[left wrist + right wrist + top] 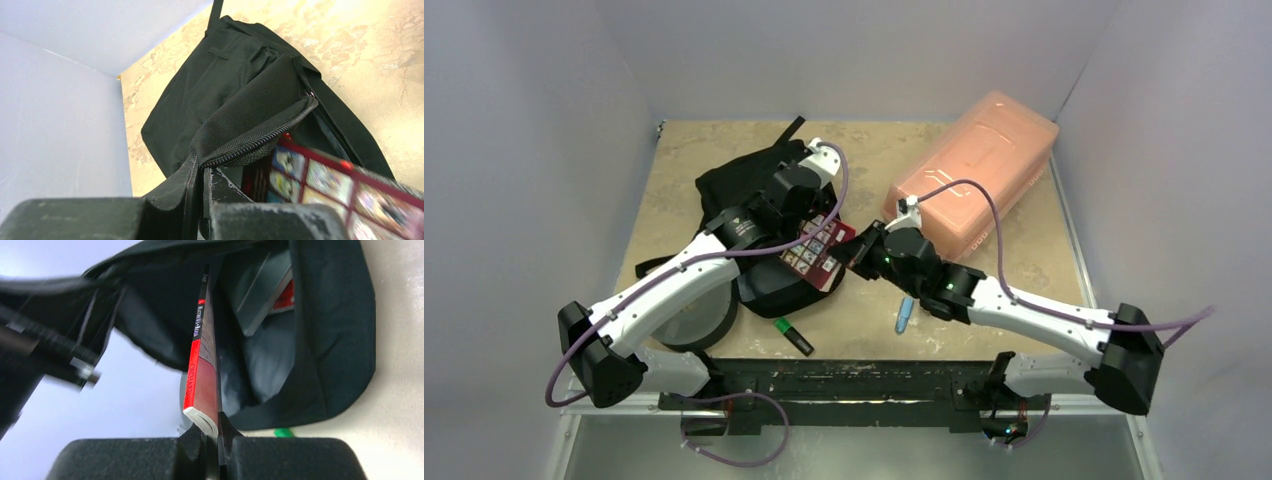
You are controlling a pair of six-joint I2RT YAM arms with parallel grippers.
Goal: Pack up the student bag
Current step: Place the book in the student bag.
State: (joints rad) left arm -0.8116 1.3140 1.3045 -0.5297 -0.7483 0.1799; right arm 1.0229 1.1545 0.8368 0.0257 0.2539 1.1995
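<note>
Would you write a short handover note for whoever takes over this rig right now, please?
Left gripper: shut on the zipper edge of the student bag, holding the mouth open.
Right gripper: shut on the red-spined book, partly inside the bag.
Done: one flat item, perhaps a book, lies inside.
To do: push the book in, release; the green highlighter and blue pen lie on the table, probably next.

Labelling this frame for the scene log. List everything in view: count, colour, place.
student bag: 1, black, far left of table, mouth open
book: 1, red, picture-grid cover, partly in the bag mouth
book-like item: 1, grey and red, inside the bag
box: 1, translucent pink, far right
ring: 1, dark grey, near left, under left arm
marker: 1, green and black, near centre
pen-like thing: 1, light blue, beside right arm
table: 1, mottled tan
left claw: black, shut on bag's zipper flap
right claw: black, shut on book
</note>
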